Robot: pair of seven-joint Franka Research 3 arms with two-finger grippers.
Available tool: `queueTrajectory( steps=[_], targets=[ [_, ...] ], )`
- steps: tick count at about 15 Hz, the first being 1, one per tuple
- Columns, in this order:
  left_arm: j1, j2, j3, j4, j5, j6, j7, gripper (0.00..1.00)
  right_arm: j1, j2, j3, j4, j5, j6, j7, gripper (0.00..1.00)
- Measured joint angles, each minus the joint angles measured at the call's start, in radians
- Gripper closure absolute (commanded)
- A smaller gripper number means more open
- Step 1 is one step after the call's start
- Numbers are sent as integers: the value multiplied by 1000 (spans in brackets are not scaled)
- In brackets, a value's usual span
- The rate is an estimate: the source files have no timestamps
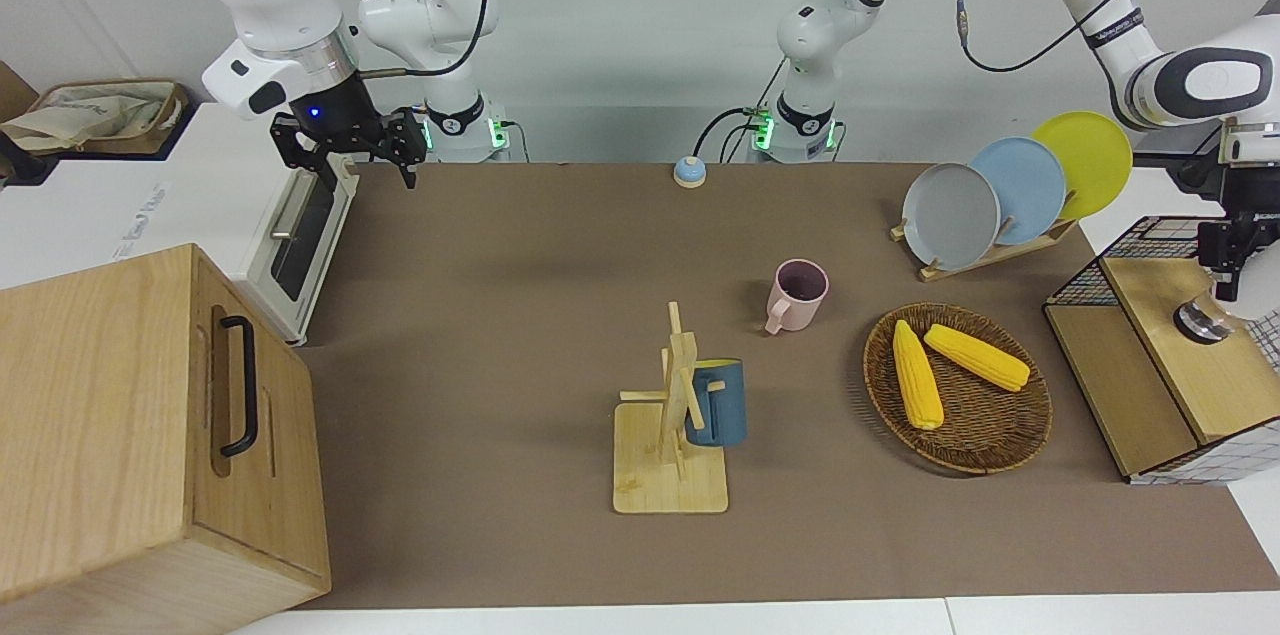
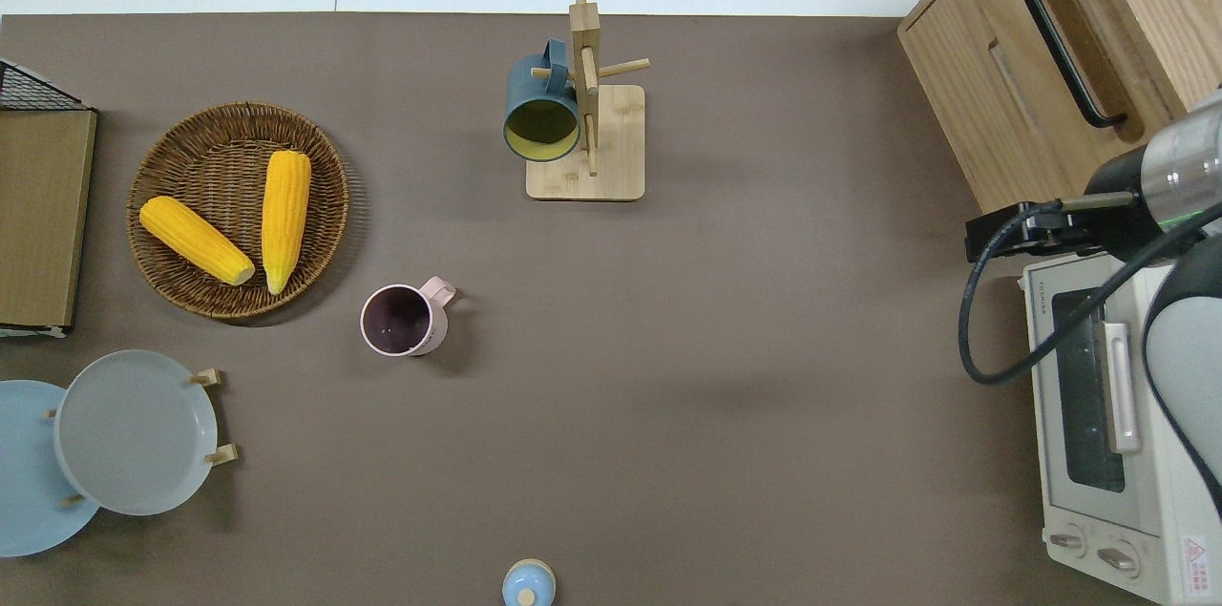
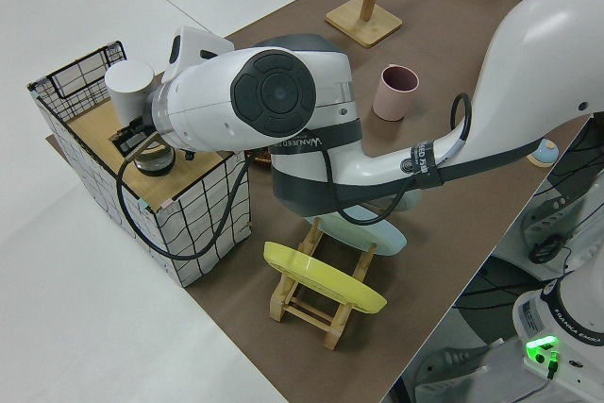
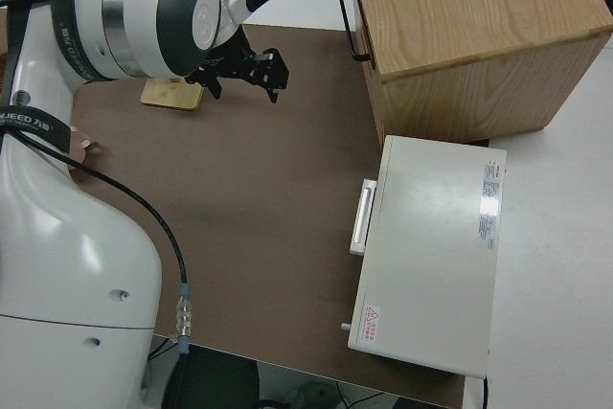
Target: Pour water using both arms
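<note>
Nearest the front camera, the wooden cabinet fills a lower corner of the frame. Above it, in the upper corner, the right gripper is seen spread wide and empty, hanging by the toaster oven. At the opposite edge, mid-height, the left gripper is lowered at the wire crate; its state cannot be told. The blue mug is hung by its handle on the mug rack at lower centre. The pink mug stands upright just above it in the frame. Both mugs are judged stiff, light and smooth, so slipping is to be guarded against. Each is probably best taken across the body.
</note>
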Motion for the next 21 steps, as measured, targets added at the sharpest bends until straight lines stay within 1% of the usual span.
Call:
queueTrajectory(
  steps=[3, 11, 12, 13, 14, 15, 16, 21],
  targets=[
    [0, 0, 0, 0, 0, 0, 0, 867, 0, 0, 0, 0, 0, 0, 0, 11],
    [0, 0, 0, 0, -1, 0, 0, 867, 0, 0, 0, 0, 0, 0, 0, 11],
    [0, 0, 0, 0, -1, 0, 0, 825, 0, 0, 0, 0, 0, 0, 0, 11],
    [0, 0, 0, 0, -1, 0, 0, 750, 0, 0, 0, 0, 0, 0, 0, 11],
    [0, 0, 0, 0, -1, 0, 0, 654, 0, 0, 0, 0, 0, 0, 0, 11],
    [0, 0, 0, 0, -1, 0, 0, 467, 0, 0, 0, 0, 0, 0, 0, 11],
    [0, 0, 0, 0, -1, 0, 0, 5, 0, 0, 0, 0, 0, 0, 0, 11],
    [0, 6, -2, 1, -1, 0, 0, 9, 0, 0, 0, 0, 0, 0, 0, 11]
  ],
)
